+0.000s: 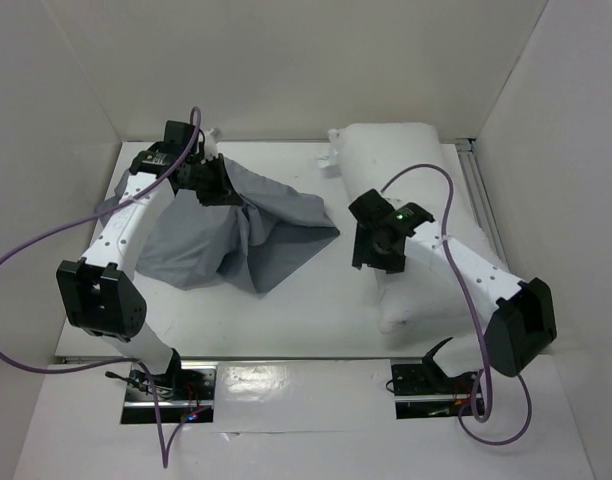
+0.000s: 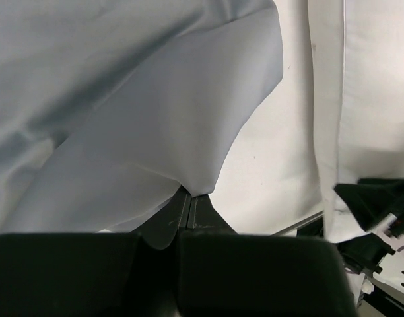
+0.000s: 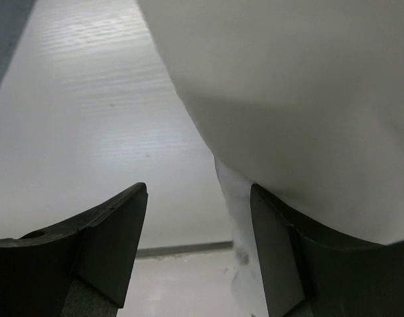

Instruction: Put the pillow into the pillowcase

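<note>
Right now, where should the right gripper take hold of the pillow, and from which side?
Pinch the pillow by the thin seam edge on its left long side, coming in across the table. Its plump body looks too thick for the jaws, and the open right gripper sits right at that edge.

The right arm [image 1: 466, 262] hides the middle of the pillow [image 1: 396, 150].

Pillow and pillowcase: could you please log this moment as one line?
left claw: shut on pillowcase | right claw: open at pillow edge | pillow: outside pillowcase
</note>
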Available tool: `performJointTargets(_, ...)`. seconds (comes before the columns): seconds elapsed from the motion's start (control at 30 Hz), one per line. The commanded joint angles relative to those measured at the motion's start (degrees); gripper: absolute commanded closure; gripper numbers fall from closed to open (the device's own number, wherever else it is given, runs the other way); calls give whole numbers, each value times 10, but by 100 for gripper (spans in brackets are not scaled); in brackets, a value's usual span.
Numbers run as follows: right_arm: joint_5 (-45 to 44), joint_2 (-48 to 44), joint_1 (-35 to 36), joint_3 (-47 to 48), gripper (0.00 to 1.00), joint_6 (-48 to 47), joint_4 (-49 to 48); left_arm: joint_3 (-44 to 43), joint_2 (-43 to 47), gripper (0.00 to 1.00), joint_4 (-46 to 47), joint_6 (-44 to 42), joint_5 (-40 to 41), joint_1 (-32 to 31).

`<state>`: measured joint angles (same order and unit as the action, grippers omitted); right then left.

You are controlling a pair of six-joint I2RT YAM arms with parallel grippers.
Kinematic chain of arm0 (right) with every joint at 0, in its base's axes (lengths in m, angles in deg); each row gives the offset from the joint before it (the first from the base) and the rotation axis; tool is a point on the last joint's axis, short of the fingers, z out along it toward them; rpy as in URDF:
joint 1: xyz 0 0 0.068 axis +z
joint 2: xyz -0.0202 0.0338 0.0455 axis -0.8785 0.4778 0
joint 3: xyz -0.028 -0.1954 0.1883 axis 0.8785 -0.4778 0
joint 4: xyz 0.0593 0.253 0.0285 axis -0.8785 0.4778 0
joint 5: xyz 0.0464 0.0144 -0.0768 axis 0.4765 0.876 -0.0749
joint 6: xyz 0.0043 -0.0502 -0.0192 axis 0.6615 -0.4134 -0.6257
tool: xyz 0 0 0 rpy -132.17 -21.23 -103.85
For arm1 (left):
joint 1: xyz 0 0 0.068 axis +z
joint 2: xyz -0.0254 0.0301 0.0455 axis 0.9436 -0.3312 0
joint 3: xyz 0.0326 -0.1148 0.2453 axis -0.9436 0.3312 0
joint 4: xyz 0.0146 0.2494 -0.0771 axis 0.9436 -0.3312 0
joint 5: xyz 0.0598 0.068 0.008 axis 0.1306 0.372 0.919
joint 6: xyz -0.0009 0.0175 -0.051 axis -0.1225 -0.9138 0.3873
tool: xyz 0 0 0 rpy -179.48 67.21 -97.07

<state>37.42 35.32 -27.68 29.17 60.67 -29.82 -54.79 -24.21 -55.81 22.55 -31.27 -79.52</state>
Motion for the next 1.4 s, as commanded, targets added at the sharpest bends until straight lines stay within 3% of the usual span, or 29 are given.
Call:
performJointTargets(0.0, -94, -75, -3, 4, 29, 95, 136, -28, -1, 100, 8, 5, -4, 0)
performJointTargets(0.1, -65, -82, 5, 72, 26, 49, 93, -28, -1, 100, 8, 11, 11, 11)
performJointTargets(0.23, -100, 0, 19, 245, 10, -20, 48, -34, 4, 100, 8, 11, 12, 17)
performJointTargets(0.33, -183, 119, -5, 363, 2, -54, 43, -34, 4, 100, 3, 11, 17, 22)
performJointTargets(0.43, -150, 257, -80, 487, 1, -97, 9, -23, 4, 100, 3, 22, 11, 22)
performJointTargets(0.6, -166, 492, -126, 697, 1, -111, 17, -13, 10, 100, 15, 27, 5, 22)
performJointTargets(0.67, -190, 533, -132, 722, 5, -128, 3, -7, 10, 100, 15, 27, 10, 22)
performJointTargets(0.73, -164, 562, -132, 710, 17, -136, -13, -6, 10, 100, 15, 27, 16, 22)
performJointTargets(0.77, -150, 562, -138, 694, 46, -136, -18, -6, 10, 100, 15, 27, 16, 22)
performJointTargets(0.83, -108, 527, -138, 655, 84, -141, -49, -14, 5, 100, 15, 22, 16, 22)
performJointTargets(0.87, -97, 502, -138, 591, 100, -141, -69, -14, 5, 100, 15, 22, 16, 22)
performJointTargets(1.07, 22, 227, -127, 377, 100, -149, -222, -32, -6, 100, 15, 22, 30, 22)
performJointTargets(1.23, 68, 13, -94, 233, 100, -137, -260, -58, -41, 100, 15, 33, 30, 32)
performJointTargets(1.37, 92, -91, -58, 152, 100, -149, -249, -94, -80, 100, 15, 46, 24, 43)
